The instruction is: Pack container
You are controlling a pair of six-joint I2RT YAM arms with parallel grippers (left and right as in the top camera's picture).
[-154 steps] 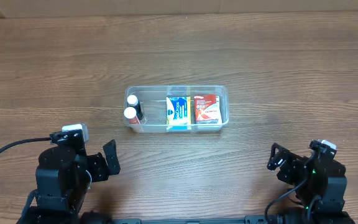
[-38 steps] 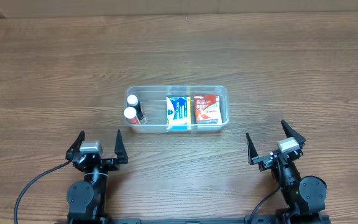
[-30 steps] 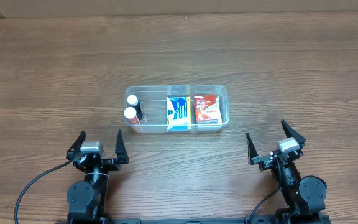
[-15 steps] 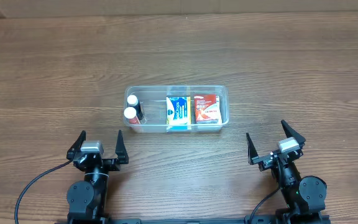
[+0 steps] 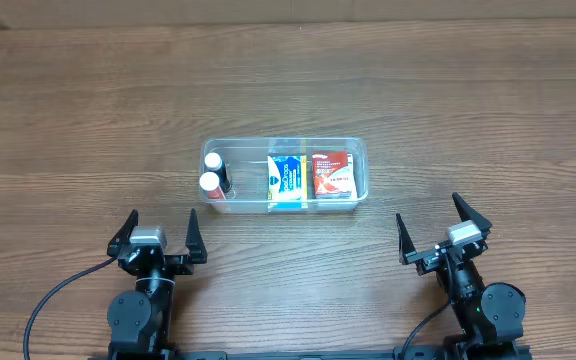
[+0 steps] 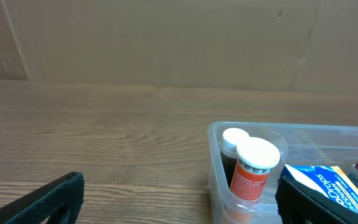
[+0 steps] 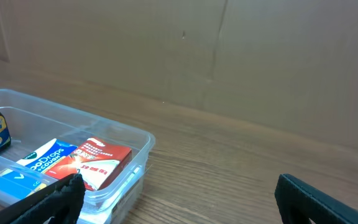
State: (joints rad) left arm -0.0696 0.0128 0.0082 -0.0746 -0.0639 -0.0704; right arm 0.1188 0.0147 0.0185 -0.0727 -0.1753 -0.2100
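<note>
**Change.** Against the view of some seconds ago, both arms are found re-posed, with each gripper now levelled and pointed forward. Over the last second nothing is seen to differ. The contents are unaltered and no loose item is seen outside the tub, so packing is judged finished or nearly so, with the arms parked.

**Left gripper** (image 5: 160, 222). Jaws are spread wide; nothing is held.

**Right gripper** (image 5: 428, 208). Jaws are likewise spread wide and empty.

**Container** (image 5: 248, 180). Clear thin plastic, rectangular, with rounded corners and a raised rim. It is placed ahead of both pairs of jaws, off to the right of the left pair and off to the left of the right pair, apart from each.

**Bottles** (image 5: 211, 172). Two are stood upright at the end nearer the left jaws; they are small and cylindrical, with smooth white caps, one with a dark body and the other with a red-orange one.

**Blue and white packet** (image 5: 286, 178). Flat and printed, it is held mid-tub.

**Red packet** (image 5: 333, 173). A flat carton, it is lodged at the end nearer the right jaws.

**Table** (image 5: 468, 100). Brown wood grain with a matte finish.
</note>
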